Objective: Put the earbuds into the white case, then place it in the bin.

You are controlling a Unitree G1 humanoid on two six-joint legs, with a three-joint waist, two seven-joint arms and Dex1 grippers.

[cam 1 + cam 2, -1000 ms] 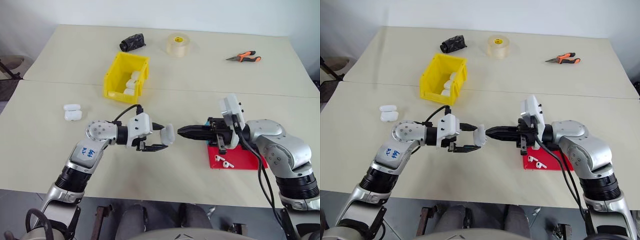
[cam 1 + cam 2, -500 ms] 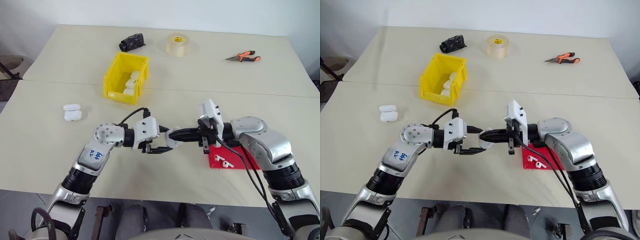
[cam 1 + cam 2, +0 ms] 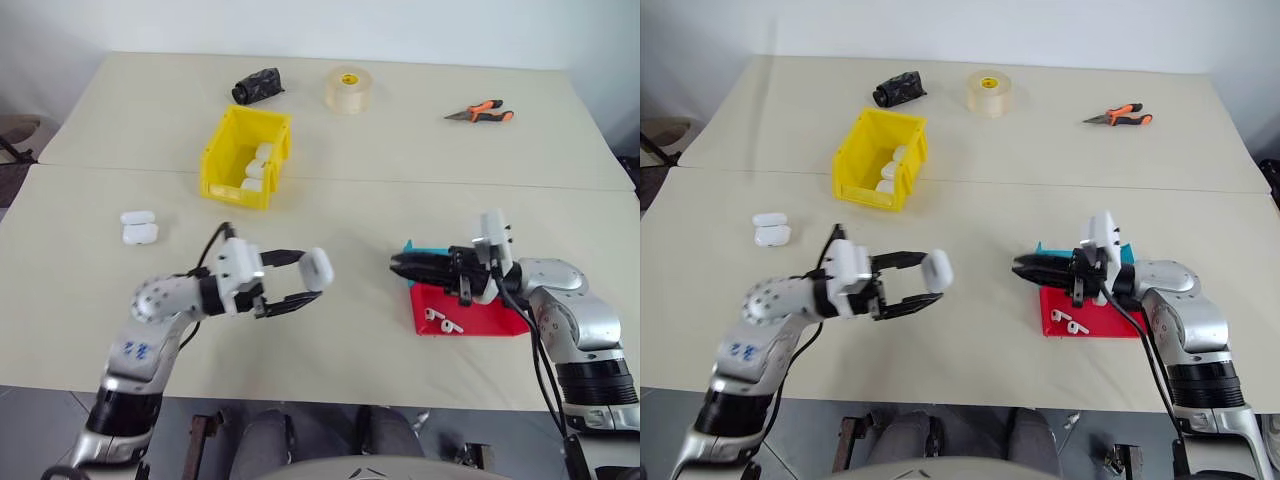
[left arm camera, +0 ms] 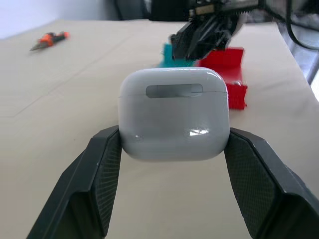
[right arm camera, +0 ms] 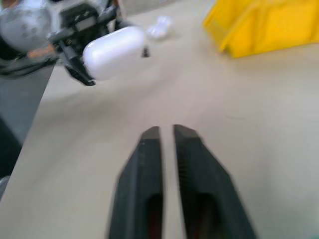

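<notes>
Head views look down over the table point(image 3: 400, 160); wrist views face each other.

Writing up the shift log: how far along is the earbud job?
Done: three white cases lie in the yellow bin. In hand: the left tool grips a closed case above the table, apart from the right tool. Left: binning this case; two earbuds wait on the red tray, two more cases on the table.

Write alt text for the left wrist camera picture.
Two black fingers pinch a closed white case above a beige table. Beyond it are the right gripper, a red tray and pliers.
</notes>
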